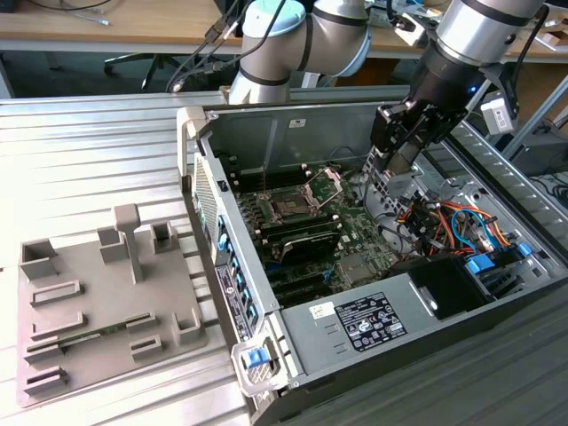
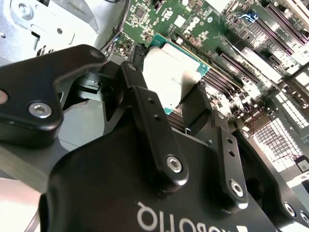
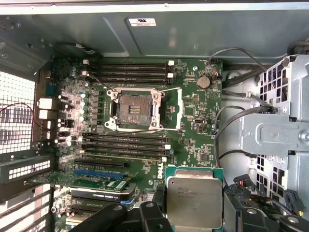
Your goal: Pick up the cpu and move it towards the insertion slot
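while claw (image 2: pixel 179 108) clamps one cpu (image 3: pixel 194 200) above board, one insertion slot (image 3: pixel 134 110) sits apart, seemingly open.

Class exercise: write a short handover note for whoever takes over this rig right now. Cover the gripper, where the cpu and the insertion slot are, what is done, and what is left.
Gripper: shut on the cpu, fingers on two opposite edges.
Cpu: lifted and carried inside the open computer case, held above the green motherboard, off to one side of the socket.
Insertion slot: empty, its metal frame and wire bracket swung open, contacts exposed.
Grey tray: outside the case, on the exterior view's left.
Done: pickup, and the carry into the case.
Left: close the remaining gap to the slot.
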Controlling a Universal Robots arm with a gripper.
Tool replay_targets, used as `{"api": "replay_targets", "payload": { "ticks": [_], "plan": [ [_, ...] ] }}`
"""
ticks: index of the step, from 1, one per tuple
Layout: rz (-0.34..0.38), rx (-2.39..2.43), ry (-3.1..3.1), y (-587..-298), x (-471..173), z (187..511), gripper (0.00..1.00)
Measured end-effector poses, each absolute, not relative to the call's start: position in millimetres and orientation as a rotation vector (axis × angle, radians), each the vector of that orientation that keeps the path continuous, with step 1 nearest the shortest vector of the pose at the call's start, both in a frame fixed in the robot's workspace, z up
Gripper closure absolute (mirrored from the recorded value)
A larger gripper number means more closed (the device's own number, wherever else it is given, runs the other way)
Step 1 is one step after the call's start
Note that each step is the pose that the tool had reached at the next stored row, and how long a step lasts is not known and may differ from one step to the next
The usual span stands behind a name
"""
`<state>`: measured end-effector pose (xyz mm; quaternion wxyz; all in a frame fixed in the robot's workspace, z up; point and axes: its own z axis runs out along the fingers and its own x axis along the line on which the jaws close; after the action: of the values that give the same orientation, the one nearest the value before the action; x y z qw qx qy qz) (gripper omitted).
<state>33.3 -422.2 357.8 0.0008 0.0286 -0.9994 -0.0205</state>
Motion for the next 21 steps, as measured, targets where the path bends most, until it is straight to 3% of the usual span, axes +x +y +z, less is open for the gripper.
{"api": "replay_targets", "payload": {
  "ticks": [21],
  "plan": [
    [-0.065,0.09,-3.138,-422.1,18.4,353.0,0.45]
  ]
}}
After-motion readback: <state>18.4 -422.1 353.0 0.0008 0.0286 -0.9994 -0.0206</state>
